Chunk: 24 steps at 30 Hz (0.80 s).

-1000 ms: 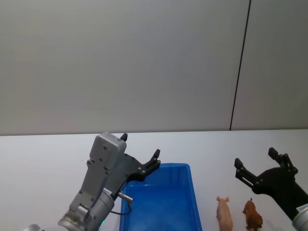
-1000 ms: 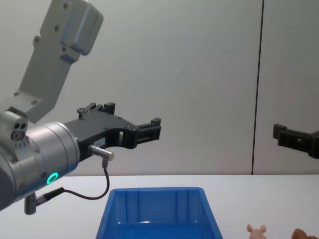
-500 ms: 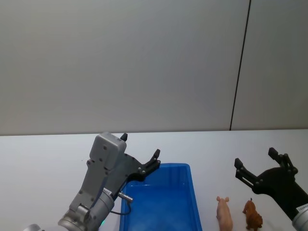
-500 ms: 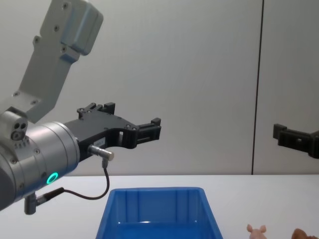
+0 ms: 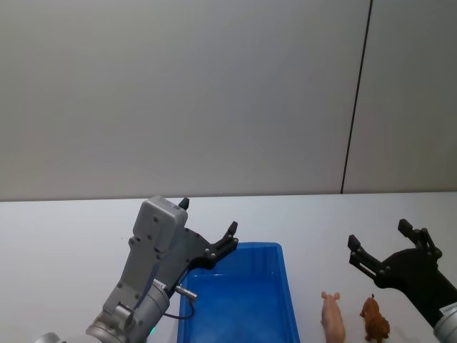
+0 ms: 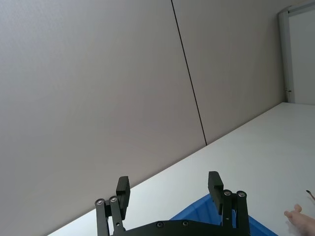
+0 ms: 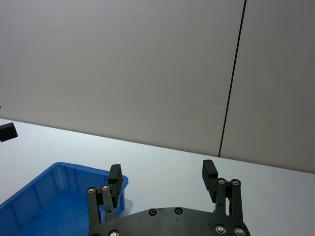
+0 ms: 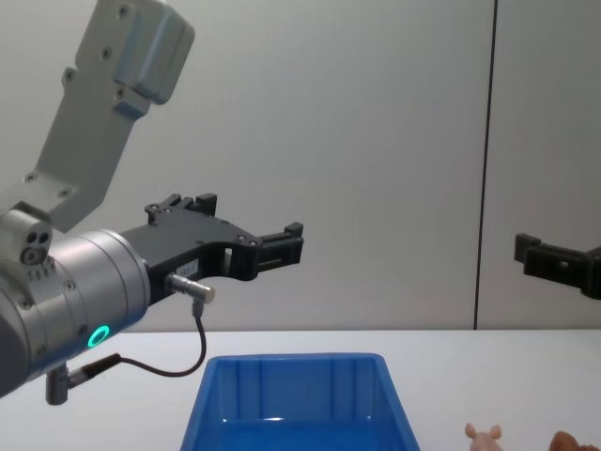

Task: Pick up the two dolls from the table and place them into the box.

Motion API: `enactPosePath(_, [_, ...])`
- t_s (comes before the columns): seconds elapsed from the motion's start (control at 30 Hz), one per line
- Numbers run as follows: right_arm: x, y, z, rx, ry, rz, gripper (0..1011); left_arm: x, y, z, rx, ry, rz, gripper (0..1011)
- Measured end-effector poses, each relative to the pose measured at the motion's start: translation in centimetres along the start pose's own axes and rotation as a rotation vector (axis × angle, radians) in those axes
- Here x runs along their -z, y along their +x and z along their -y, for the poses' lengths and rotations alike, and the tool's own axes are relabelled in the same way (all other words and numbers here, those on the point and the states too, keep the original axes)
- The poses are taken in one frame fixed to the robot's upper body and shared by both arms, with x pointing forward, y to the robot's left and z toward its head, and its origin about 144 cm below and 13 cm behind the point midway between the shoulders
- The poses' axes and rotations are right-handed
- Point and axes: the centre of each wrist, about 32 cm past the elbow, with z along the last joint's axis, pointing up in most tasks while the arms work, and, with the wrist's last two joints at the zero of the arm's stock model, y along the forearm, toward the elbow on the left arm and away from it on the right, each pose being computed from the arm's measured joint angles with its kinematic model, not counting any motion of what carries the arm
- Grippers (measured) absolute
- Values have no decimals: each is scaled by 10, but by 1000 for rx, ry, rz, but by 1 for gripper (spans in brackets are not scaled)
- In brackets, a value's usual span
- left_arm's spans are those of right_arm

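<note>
The blue box (image 5: 250, 247) sits on the white table (image 5: 64, 236), straight ahead of me. To its right the two dolls stand side by side: a pale pink one (image 5: 332, 314) nearer the box and an orange-brown one (image 5: 374, 319) beyond it. In the chest view the pink doll (image 8: 484, 434) and the orange-brown doll (image 8: 566, 440) peek up at the bottom edge. My left gripper (image 5: 208, 216) hangs open above the box's far left corner, holding nothing. My right gripper (image 5: 378, 234) hovers open just behind and above the dolls, also holding nothing.
A plain grey wall with a dark vertical seam (image 5: 357, 100) stands behind the table. Bare white tabletop stretches left of the box and behind it. The box's inside (image 7: 44, 206) shows only blue floor.
</note>
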Motion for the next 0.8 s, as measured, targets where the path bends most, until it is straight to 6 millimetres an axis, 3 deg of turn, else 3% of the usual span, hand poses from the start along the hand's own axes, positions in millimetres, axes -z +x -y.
enactPosePath(0.37, [-2,3,6,15,-3,0,1001,0,0,0,0,0,0,1001])
enactPosePath(0.8, [0,7,26,60,-99,-15,1001,0,0,0,0,0,0,1001])
